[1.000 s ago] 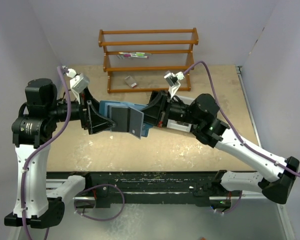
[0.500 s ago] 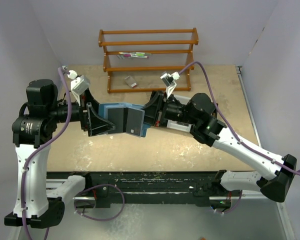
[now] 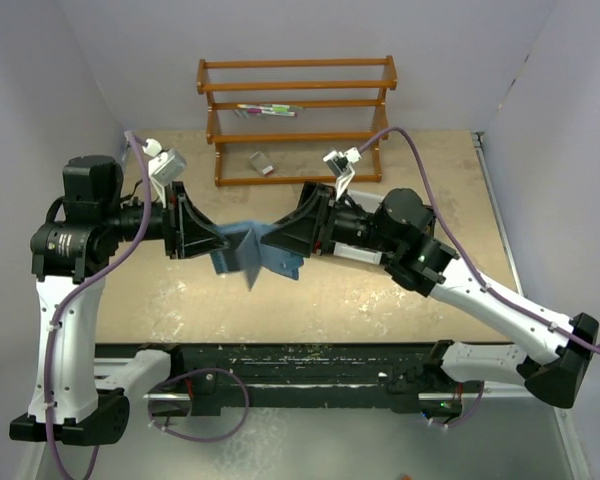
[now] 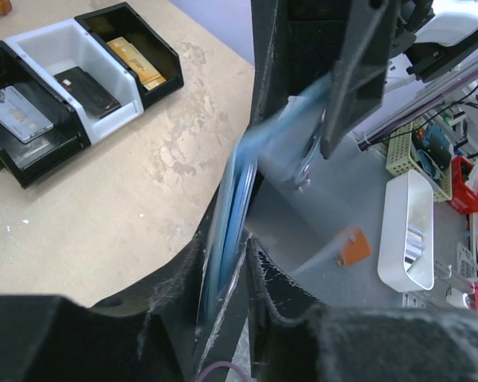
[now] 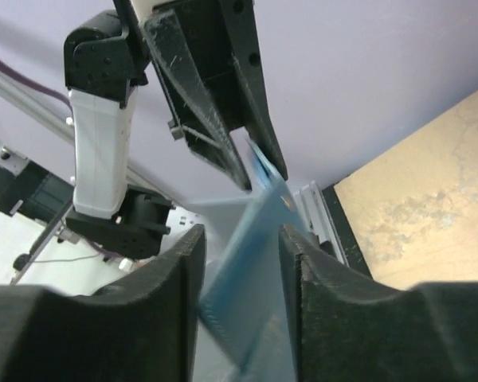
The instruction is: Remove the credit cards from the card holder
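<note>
The teal-blue card holder (image 3: 265, 258) hangs in the air between my two grippers, above the table's middle. My left gripper (image 3: 220, 243) is shut on its left edge. In the left wrist view that edge (image 4: 231, 207) stands edge-on, pinched between the black fingers (image 4: 263, 278). My right gripper (image 3: 272, 238) is open. Its view shows the blurred card holder (image 5: 251, 270) in the gap, pressed by neither pad. A dark grey face (image 3: 238, 240) shows on the card holder; I cannot tell whether it is a card. Two credit cards, one grey (image 4: 16, 113) and one black (image 4: 86, 89), lie in a tray.
The black and white three-compartment tray (image 4: 115, 111) sits on the table under the right arm and also holds an orange-brown item (image 4: 135, 62). A wooden rack (image 3: 295, 115) stands at the back, with a small grey object (image 3: 261, 163) inside its lower frame.
My left gripper has closed on the card holder and my right gripper has opened off it. The card holder has swung from lying spread out to hanging down, still blurred with motion.
</note>
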### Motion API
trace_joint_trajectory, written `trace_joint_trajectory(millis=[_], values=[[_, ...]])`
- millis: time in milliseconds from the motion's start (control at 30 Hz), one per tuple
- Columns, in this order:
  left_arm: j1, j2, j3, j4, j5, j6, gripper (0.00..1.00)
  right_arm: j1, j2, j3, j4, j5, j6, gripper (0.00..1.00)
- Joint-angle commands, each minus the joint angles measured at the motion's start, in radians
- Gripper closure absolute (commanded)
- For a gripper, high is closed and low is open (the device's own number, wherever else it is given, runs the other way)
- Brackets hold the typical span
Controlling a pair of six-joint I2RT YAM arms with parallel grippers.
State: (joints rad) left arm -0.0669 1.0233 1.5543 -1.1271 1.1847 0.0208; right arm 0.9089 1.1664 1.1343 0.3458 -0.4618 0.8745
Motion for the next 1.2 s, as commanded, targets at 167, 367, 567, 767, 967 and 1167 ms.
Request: trace_joint_trajectory(millis=[167,367,567,767,967,1167], values=[[-0.001,0.016,0.086,-0.055,-0.018,0.044,0.75,-0.027,-0.147,0.0,-0.176,0.087,-0.093,0.25],[-0.002,-0.008,0.002,-0.03,-0.141,0.12,0.8,-0.03,-0.121,-0.05,-0.221,0.137,-0.096,0.28],[-0.002,0.001,-0.095,-0.059,-0.406,0.358,0.56,0.004,-0.089,-0.161,-0.249,0.288,-0.207,0.09],[0.001,0.034,-0.138,-0.063,-0.555,0.418,0.38,0.231,0.019,-0.224,-0.248,0.56,-0.423,0.0],[0.004,0.081,-0.205,-0.013,-0.685,0.38,0.26,0.503,0.306,-0.074,-0.295,0.852,-0.672,0.01],[0.006,0.085,-0.231,-0.005,-0.724,0.376,0.2,0.619,0.535,0.064,-0.347,0.988,-0.797,0.0]])
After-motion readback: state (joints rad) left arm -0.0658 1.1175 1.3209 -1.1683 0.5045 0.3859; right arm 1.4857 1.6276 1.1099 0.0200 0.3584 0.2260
